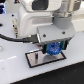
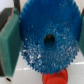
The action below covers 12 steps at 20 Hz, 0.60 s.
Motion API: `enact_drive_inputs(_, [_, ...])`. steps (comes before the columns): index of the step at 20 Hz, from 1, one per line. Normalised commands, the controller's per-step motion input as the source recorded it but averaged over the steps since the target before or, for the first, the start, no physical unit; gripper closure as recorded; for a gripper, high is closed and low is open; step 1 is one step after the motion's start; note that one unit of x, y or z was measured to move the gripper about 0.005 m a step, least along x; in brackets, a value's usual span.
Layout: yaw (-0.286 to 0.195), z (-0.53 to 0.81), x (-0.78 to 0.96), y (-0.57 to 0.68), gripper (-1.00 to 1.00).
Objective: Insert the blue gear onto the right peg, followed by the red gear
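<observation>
In the wrist view the blue gear (image 2: 49,37) fills the frame: a flat, speckled blue disc with a finely toothed rim and a dark round hole at its centre, its flat face turned toward the camera. Teal-green padded fingers (image 2: 9,42) press its rim at nine and three o'clock, so the claw (image 2: 47,39) is clenched on the gear. Just past its six o'clock edge shows part of the red gear (image 2: 54,78), ribbed and round. In the exterior view the blue gear (image 1: 52,49) hangs in the claw (image 1: 52,48) just above the black-framed grey plate (image 1: 36,59) on the white bench (image 1: 15,70); the pegs cannot be made out.
</observation>
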Motion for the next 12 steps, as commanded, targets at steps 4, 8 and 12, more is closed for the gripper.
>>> enact_drive_inputs(4, [0.000, 0.12, 0.17, -0.04, 1.00])
enact_drive_inputs(8, [0.000, -0.17, 0.16, -0.02, 1.00])
enact_drive_inputs(12, [0.000, -0.22, 0.15, 0.00, 1.00])
